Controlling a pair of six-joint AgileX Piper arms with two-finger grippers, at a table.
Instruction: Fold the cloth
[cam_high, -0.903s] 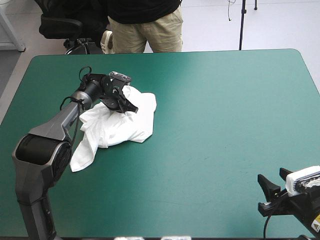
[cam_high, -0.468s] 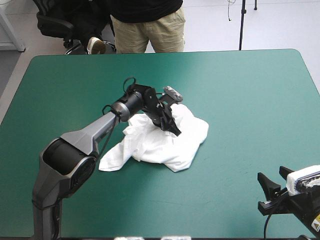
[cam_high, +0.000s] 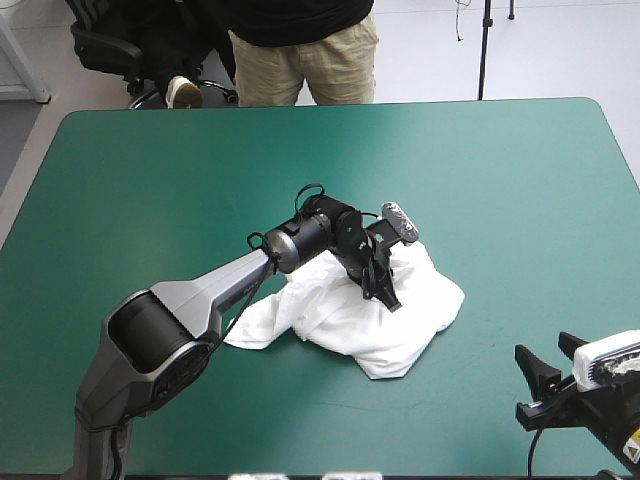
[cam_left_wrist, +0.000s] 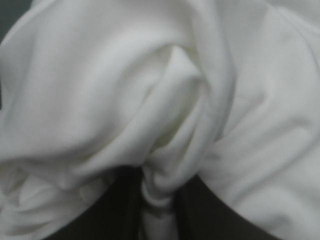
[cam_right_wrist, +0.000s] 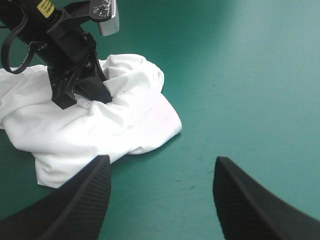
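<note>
The white T-shirt (cam_high: 405, 325) lies as a crumpled heap a little right of the table's middle, with one loose end trailing toward the left. My left gripper (cam_high: 386, 296) presses down into the heap's top and is shut on the T-shirt. In the left wrist view a bunched fold (cam_left_wrist: 160, 150) runs down between the nearly closed black fingers (cam_left_wrist: 120, 210). My right gripper (cam_high: 545, 390) waits open at the near right corner, well away from the heap. The right wrist view shows the T-shirt (cam_right_wrist: 125, 125) ahead of its spread fingers (cam_right_wrist: 80, 200), with the left gripper (cam_right_wrist: 82, 97) on the cloth.
Teal-green cover (cam_high: 500, 200) lies on all sides of the heap. The left arm (cam_high: 220, 285) stretches low across the table from the near left toward the middle.
The left gripper has dragged the T-shirt from the left part of the table rightward and nearer, to just right of the middle. The right gripper has not moved.
</note>
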